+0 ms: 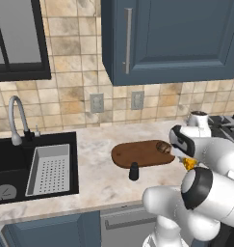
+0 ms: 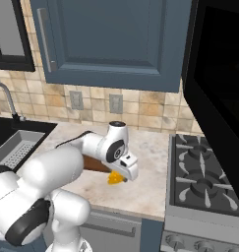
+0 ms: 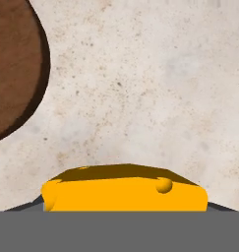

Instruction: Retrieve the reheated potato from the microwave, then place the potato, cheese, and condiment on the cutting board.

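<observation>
Left to right on the pale speckled surface: one black sink with one curved faucet and one perforated grey tray inside it; one cutting board, a dark brown oval; one condiment, a small black bottle standing upright just off the board's near edge; one potato, a mottled brown lump lying on the right end of the board; one cheese, a yellow-orange wedge just beyond the board's right end; and one stove at the far right. On the tiled wall above are two outlets. At the upper right of the right base view hangs one microwave, its dark door swung open.

The hand stands lowered directly over the cheese. In the hand view the wedge lies at the bottom centre, between the fingertips, resting on the surface, with the board's rounded edge at the upper left. Whether the fingers press the wedge or stand released around it cannot be told.
</observation>
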